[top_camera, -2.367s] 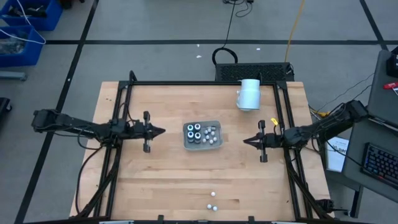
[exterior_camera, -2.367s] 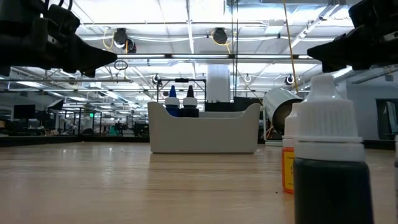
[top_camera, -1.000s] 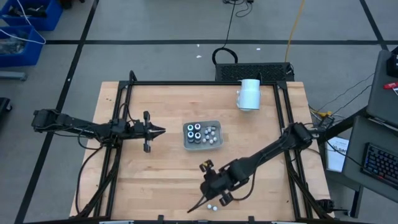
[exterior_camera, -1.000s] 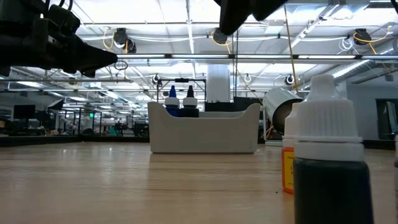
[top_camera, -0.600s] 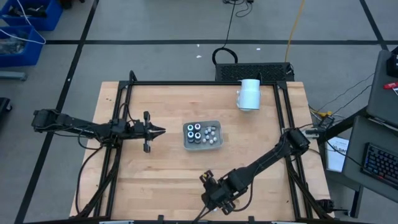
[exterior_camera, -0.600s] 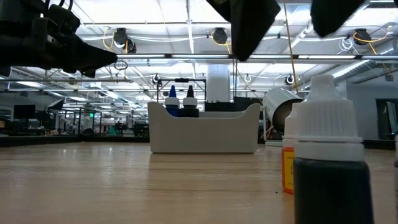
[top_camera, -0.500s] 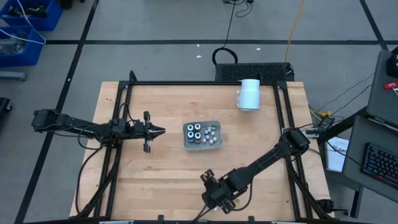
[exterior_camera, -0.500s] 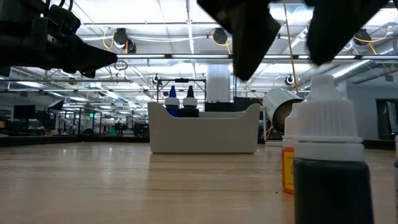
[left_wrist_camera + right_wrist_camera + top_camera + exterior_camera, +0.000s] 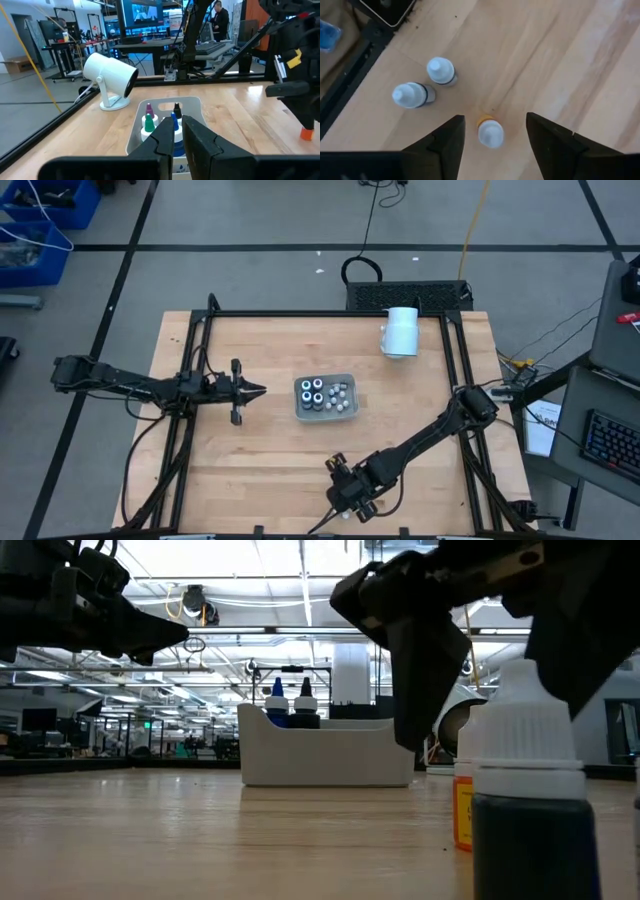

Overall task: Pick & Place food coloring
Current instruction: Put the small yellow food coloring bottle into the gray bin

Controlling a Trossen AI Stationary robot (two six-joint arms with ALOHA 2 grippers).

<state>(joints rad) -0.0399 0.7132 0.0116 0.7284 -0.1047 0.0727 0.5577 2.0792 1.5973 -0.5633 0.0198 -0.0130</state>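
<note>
The right gripper (image 9: 492, 131) hangs low over the near edge of the wooden table (image 9: 250, 460), its arm stretched diagonally from the right side toward the near middle. Its two dark fingers (image 9: 445, 142) stand wide apart and hold nothing. Seen from the right wrist, an upright food coloring bottle with an orange body (image 9: 490, 132) stands on the wood between the spread fingers, apart from both. Just beside it stand two more loose bottles (image 9: 423, 84) with white caps and dark bodies, close to each other and near the table's dark frame. In the low view the right gripper (image 9: 490, 670) shows as two big dark shapes above the closest white-capped dark bottle (image 9: 528, 810), with the orange one just behind that bottle. The rest of the food coloring sits in the pale tray (image 9: 326, 414) at the middle of the table: dark bottles with white or teal tops in its left half, small whitish pieces in its right half. The left gripper (image 9: 262, 391) waits at the left of the tray, well clear of it, above the table, pointing toward it, with its fingers (image 9: 165, 141) nearly together and gripping nothing. A large white cylinder (image 9: 401, 331) lies at the far right of the table.
</note>
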